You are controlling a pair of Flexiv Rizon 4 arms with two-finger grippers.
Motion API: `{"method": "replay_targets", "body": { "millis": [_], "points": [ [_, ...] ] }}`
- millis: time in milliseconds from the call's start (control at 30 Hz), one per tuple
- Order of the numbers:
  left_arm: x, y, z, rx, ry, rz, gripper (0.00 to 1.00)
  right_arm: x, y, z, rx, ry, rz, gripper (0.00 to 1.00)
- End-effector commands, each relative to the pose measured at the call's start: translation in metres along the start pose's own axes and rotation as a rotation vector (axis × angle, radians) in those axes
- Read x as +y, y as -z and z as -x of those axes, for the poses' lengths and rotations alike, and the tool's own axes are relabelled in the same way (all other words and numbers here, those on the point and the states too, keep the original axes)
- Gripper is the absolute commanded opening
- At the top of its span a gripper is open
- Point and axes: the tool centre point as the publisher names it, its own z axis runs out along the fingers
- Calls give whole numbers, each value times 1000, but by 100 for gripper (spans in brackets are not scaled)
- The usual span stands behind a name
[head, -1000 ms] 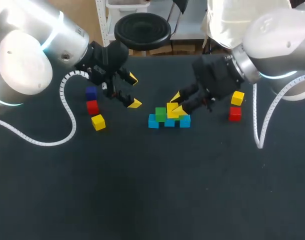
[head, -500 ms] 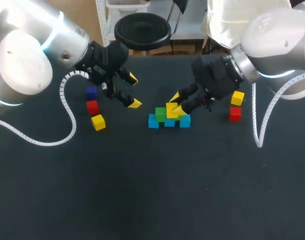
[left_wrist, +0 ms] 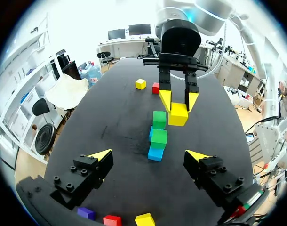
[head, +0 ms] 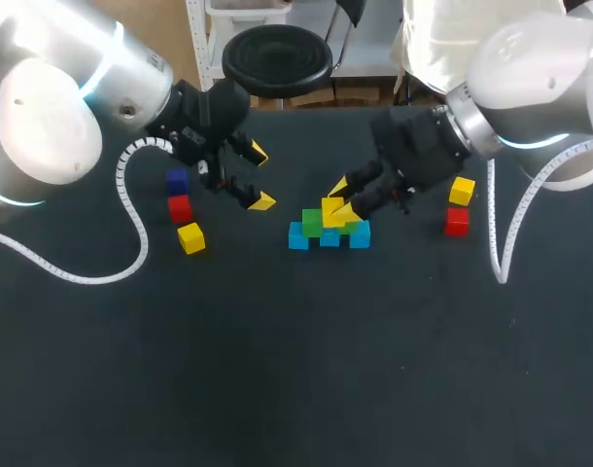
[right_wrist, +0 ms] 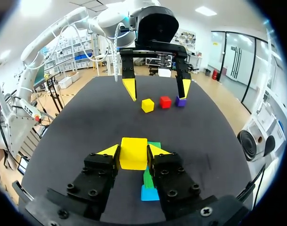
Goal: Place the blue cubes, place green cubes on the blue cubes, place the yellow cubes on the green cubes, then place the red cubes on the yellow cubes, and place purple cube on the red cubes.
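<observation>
My right gripper [head: 341,207] is closed on a yellow cube [head: 332,215], one finger on each side face. It holds the cube right over the green cubes [left_wrist: 158,137], which sit on the row of blue cubes [head: 329,238]. The coming move turns on that relation. The row's long axis runs across the table between my two arms, and in the head view the held cube sits about mid-row. I judge it needs only a short drop to settle on the greens. I can't tell whether it already touches them.

The right arm is plainly the nearer. My left gripper [head: 248,178] hangs wide open and empty, off the row's left end and out of the way. Beyond it from the row lie a purple cube [head: 177,180], a red cube [head: 180,207] and a second yellow cube [head: 191,237]. Past the row's right end lie a third yellow cube [head: 461,191] and a second red cube [head: 457,222].
</observation>
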Motion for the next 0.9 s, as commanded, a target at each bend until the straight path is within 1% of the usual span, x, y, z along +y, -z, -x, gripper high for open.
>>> {"method": "replay_targets", "body": {
  "millis": [33,300,900],
  "points": [
    [-1,0,-2,-6,-3,1,100,-2,-2,-2,-7,2,5,0],
    [-1,0,-2,-6,-3,1,100,-2,-2,-6,-11,2,-1,0],
    [-1,0,-2,-6,-3,1,100,-5,-3,-6,-13,10,2,0]
  ]
}}
